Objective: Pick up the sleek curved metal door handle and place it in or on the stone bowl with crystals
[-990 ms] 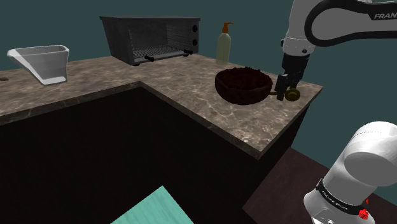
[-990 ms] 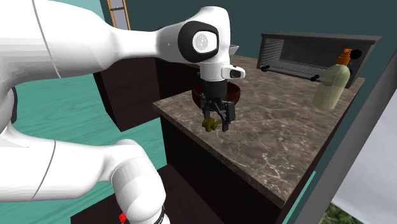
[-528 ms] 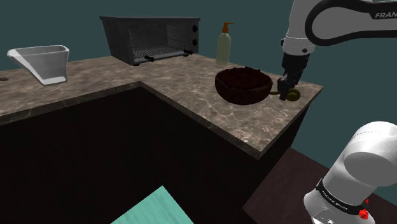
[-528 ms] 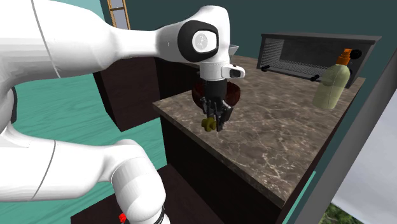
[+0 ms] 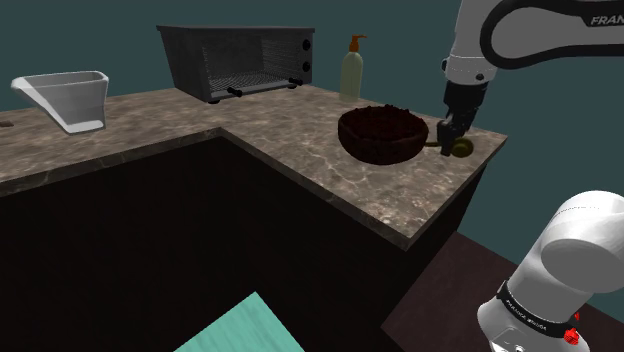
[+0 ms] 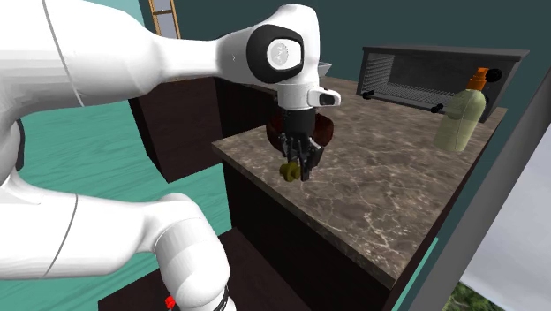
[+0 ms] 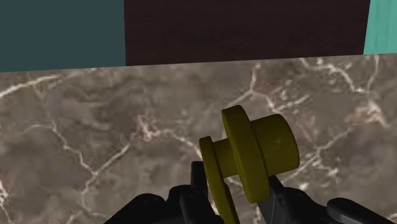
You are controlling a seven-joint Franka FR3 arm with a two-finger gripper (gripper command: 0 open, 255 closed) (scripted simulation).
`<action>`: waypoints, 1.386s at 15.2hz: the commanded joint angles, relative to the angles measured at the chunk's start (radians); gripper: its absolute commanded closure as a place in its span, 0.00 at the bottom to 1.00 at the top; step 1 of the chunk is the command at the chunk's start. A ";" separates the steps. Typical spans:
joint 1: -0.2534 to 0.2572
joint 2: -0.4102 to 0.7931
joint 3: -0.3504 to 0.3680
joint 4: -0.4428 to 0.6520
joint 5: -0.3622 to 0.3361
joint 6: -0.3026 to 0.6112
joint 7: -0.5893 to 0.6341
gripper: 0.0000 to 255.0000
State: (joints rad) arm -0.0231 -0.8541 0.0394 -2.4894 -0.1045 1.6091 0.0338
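Note:
The door handle (image 7: 254,149) is olive-yellow, with round flanges and a knob end. My gripper (image 7: 235,184) is shut on it, a black finger on each side of its stem. In the shoulder view the gripper (image 5: 452,143) holds the handle (image 5: 461,150) low over the marble counter's right corner, just right of the dark brown bowl (image 5: 382,133) with dark lumps inside. In the second exterior view the handle (image 6: 287,170) pokes out of the fingers near the counter's front edge, and the bowl (image 6: 328,129) sits partly hidden behind the hand.
A grey toaster oven (image 5: 240,58) and a soap bottle (image 5: 351,72) stand at the back of the counter (image 5: 330,170). A white jug (image 5: 65,98) sits far to the shoulder view's left. The counter drops off right beside the gripper.
The fingers stood apart around the handle a second ago and have closed on it. Since then the hand has barely moved.

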 commanded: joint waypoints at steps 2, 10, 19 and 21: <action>-0.001 0.008 0.000 0.042 0.000 -0.034 -0.004 1.00; -0.004 0.040 0.001 0.169 -0.001 -0.129 -0.015 1.00; -0.008 0.087 0.003 0.323 -0.002 -0.235 -0.028 1.00; -0.009 0.100 0.004 0.359 -0.003 -0.258 -0.031 1.00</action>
State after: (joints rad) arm -0.0320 -0.7598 0.0419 -2.1470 -0.1079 1.3625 0.0032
